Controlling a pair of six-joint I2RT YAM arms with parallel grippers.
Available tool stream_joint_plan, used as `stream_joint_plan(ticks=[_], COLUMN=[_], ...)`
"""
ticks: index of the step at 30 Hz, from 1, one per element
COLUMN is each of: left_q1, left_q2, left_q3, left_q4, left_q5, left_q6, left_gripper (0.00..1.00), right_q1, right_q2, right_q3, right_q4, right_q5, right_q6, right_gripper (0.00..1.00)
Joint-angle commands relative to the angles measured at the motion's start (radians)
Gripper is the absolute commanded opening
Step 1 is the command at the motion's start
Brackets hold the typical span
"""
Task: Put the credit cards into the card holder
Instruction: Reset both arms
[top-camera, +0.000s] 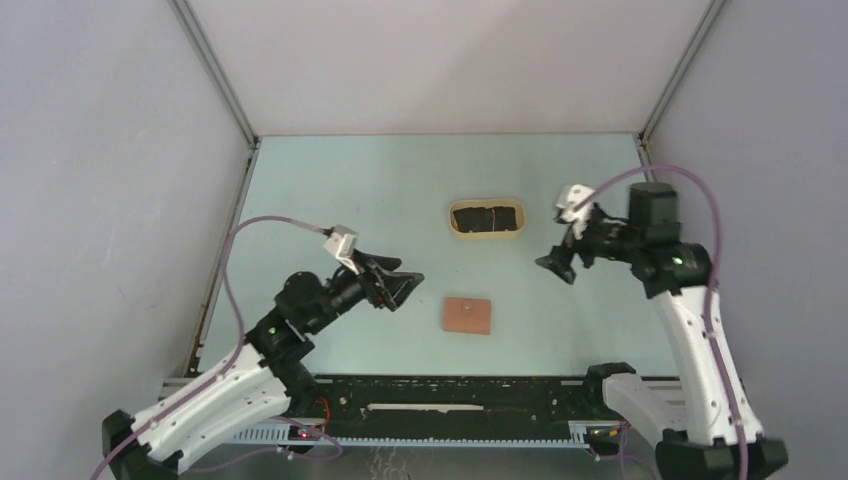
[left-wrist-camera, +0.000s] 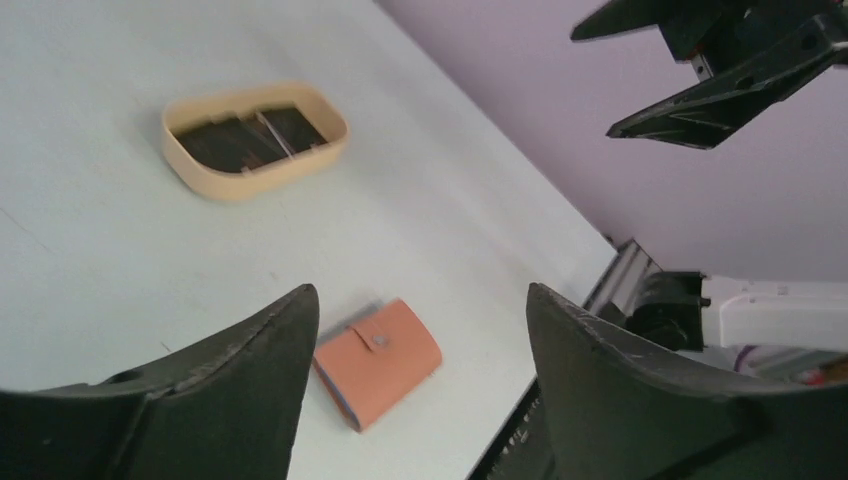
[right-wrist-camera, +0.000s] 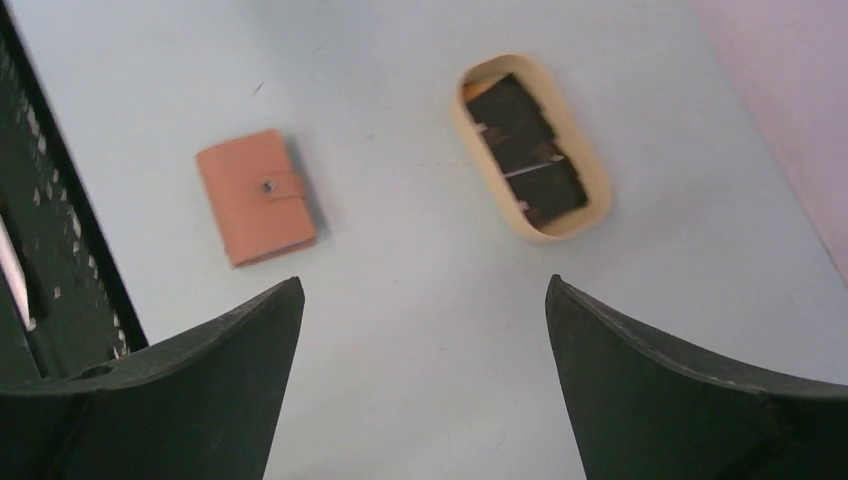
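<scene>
The card holder (top-camera: 467, 315), reddish-brown with a snap strap, lies folded shut on the table in front of the arms' bases; it also shows in the wrist views (left-wrist-camera: 385, 360) (right-wrist-camera: 255, 195). Of the credit cards, only a thin orange-yellow edge (right-wrist-camera: 471, 91) shows at one end of the beige tray (right-wrist-camera: 598, 185), beneath dark flat pieces. My left gripper (top-camera: 408, 288) (left-wrist-camera: 420, 290) hovers open and empty left of the holder. My right gripper (top-camera: 556, 268) (right-wrist-camera: 425, 281) hangs open and empty above the table, right of the tray.
The beige oval tray (top-camera: 487, 235) (left-wrist-camera: 190, 165) sits mid-table behind the holder, lined with dark pieces. A black perforated rail (top-camera: 450, 395) runs along the near edge. Grey walls enclose the table on three sides.
</scene>
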Motion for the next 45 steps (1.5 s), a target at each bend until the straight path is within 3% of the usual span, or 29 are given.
stream_joint_plan(ticks=[1, 3, 9, 17, 21, 29, 39, 45], left_q1=[0.002, 0.003, 0.004, 0.007, 0.024, 0.135, 0.533, 0.606], left_q2=[-0.166, -0.206, -0.216, -0.215, -0.229, -0.263, -0.23, -0.233], left_q3=[0.074, 0.114, 0.293, 0.451, 0.46, 0.414, 0.307, 0.29], left_q4=[-0.142, -0.2, -0.44, -0.641, -0.669, -0.66, -0.606, -0.592], left_q5=[-0.129, -0.137, -0.183, -0.324, -0.384, -0.305, 0.065, 0.143], left_q6=[0.127, 0.127, 0.174, 0.26, 0.267, 0.241, 0.206, 0.205], left_gripper=[0.88, 0.95, 0.97, 1.0, 1.0, 1.0, 1.0, 1.0], right_q1=[-0.24, -0.331, -0.522, -0.577, -0.594, -0.607, -0.605, -0.603], right_q2=[-0.118, -0.145, -0.175, -0.2, -0.209, -0.216, -0.235, -0.237], right_q3=[-0.007, -0.02, -0.039, -0.03, -0.024, -0.047, -0.1, -0.11], right_q4=[0.036, 0.076, 0.272, 0.386, 0.427, 0.449, 0.473, 0.476], right_q5=[-0.27, -0.343, -0.468, -0.502, -0.419, -0.408, -0.413, -0.409], right_q6=[0.197, 0.329, 0.697, 0.908, 1.029, 1.038, 1.022, 1.009], right_gripper=[1.0, 1.0, 1.0, 1.0, 1.0, 1.0, 1.0, 1.0])
